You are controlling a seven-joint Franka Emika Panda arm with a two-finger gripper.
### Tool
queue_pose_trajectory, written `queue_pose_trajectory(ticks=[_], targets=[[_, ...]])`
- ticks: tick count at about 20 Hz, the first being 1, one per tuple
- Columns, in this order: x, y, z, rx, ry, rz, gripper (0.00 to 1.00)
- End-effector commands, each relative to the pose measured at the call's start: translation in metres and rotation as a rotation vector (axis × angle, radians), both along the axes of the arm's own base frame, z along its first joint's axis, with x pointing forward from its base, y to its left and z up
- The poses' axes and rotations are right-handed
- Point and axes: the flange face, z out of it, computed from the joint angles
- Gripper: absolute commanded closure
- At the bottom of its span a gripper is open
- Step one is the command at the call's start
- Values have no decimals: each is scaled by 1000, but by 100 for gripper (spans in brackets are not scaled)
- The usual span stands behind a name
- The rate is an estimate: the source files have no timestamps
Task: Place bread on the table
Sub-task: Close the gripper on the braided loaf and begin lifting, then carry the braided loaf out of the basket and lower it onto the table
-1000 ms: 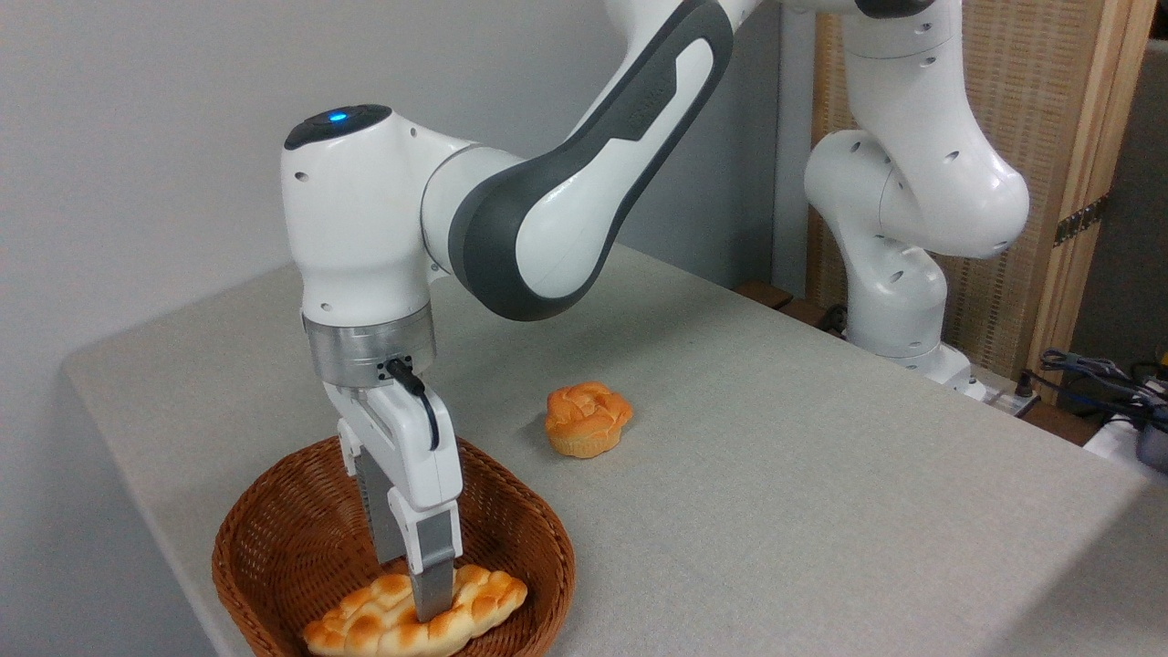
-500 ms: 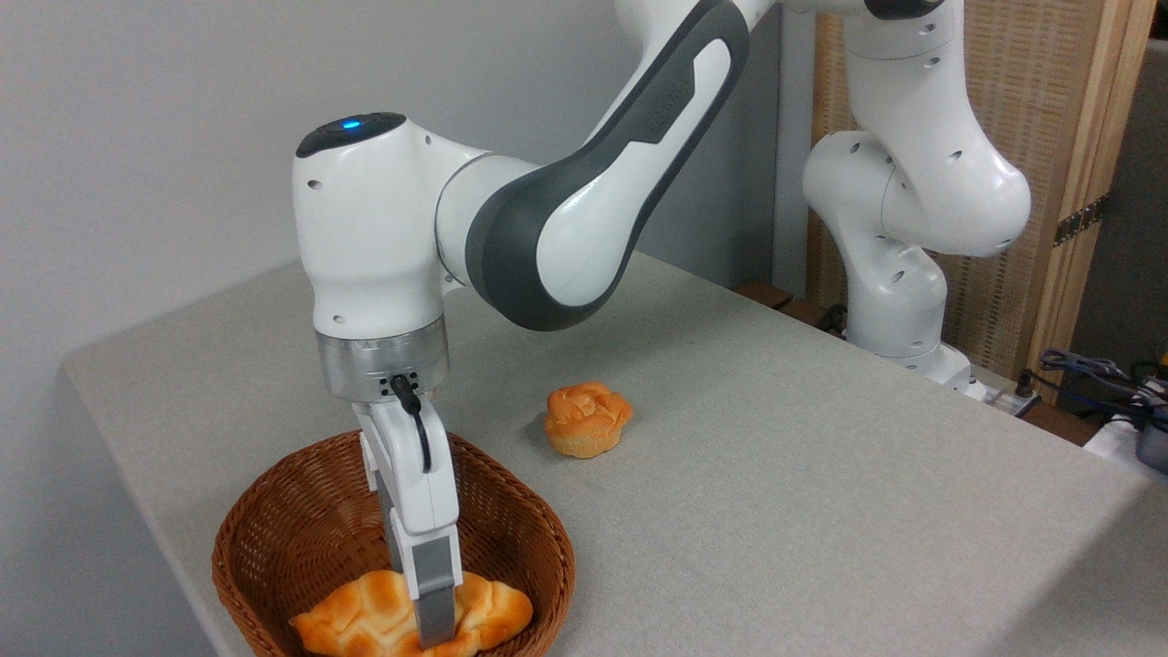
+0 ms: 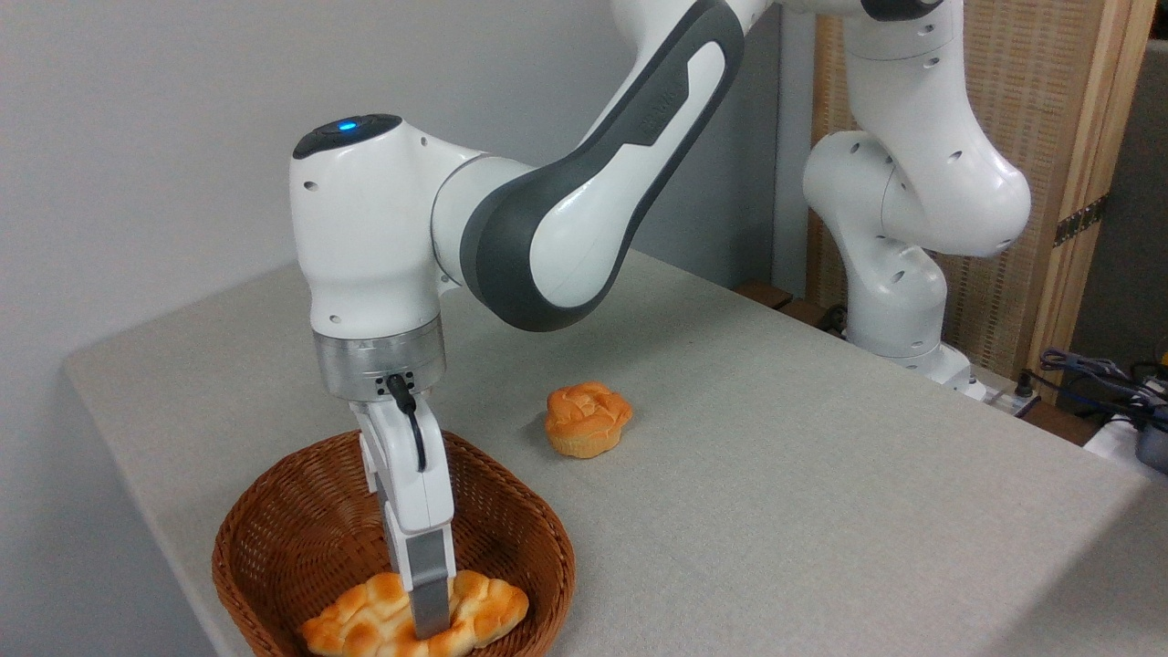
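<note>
The bread (image 3: pixel 365 622), a long braided golden loaf, lies in the bottom of the brown wicker basket (image 3: pixel 540 537) at the front left of the table (image 3: pixel 785 474). My gripper (image 3: pixel 431 626) reaches straight down into the basket and is seen edge-on. Its near finger (image 3: pixel 427 593) presses against the middle of the loaf and hides the far finger. The jaws are open across the loaf's width. The loaf's lower edge is cut off by the frame.
A small round knotted orange bun (image 3: pixel 587 418) sits on the grey cloth behind and right of the basket. The arm's base (image 3: pixel 899 310) stands at the far right edge, with cables (image 3: pixel 1109 379) beside it. The basket sits near the table's front left edge.
The wrist has turned, so the gripper now shows its narrow side. The loaf shifted and tilted with it inside the basket, then settled back.
</note>
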Motion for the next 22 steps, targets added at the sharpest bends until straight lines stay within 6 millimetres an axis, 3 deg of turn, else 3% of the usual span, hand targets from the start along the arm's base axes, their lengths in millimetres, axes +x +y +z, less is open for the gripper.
queue_pose_trajectory(ticks=[1, 5, 7, 13, 18, 22], targets=[[2, 1, -5, 6, -6, -17, 86], [2, 1, -5, 8, -6, -26, 89], [2, 1, -3, 11, -6, -44, 100], [3, 3, 9, 10, -20, -33, 100], [6, 3, 43, -39, -31, 2, 100], [-4, -1, 106, -87, 29, 26, 100]])
